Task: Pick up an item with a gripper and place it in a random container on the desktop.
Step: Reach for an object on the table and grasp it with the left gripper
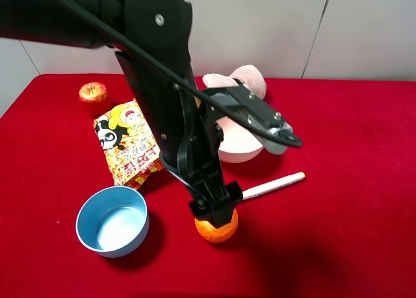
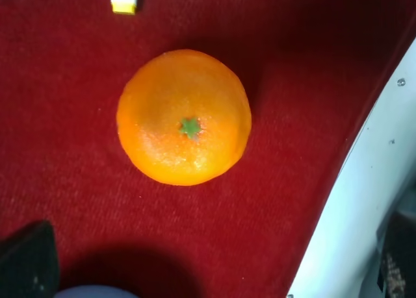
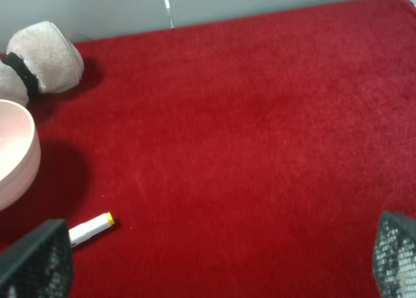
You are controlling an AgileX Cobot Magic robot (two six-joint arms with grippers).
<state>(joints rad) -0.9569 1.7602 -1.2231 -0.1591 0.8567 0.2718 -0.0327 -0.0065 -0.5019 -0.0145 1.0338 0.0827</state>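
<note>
Orange citrus fruit [image 1: 217, 231] under left gripper [image 1: 214, 209]

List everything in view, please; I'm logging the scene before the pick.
orange: one, orange, near middle, under the left gripper
apple: one, red-yellow, far left
snack bag: one, yellow, just nearer than the apple
blue bowl: one, blue, near left
pink bowl: one, pale pink, middle, partly behind the arm
marker: one, white with a yellow tip, between pink bowl and orange
plush toy: one, pinkish beige, behind the pink bowl
table: one, red cloth
left gripper: one, black, open over the orange
right gripper: one, black, open over bare cloth
</note>
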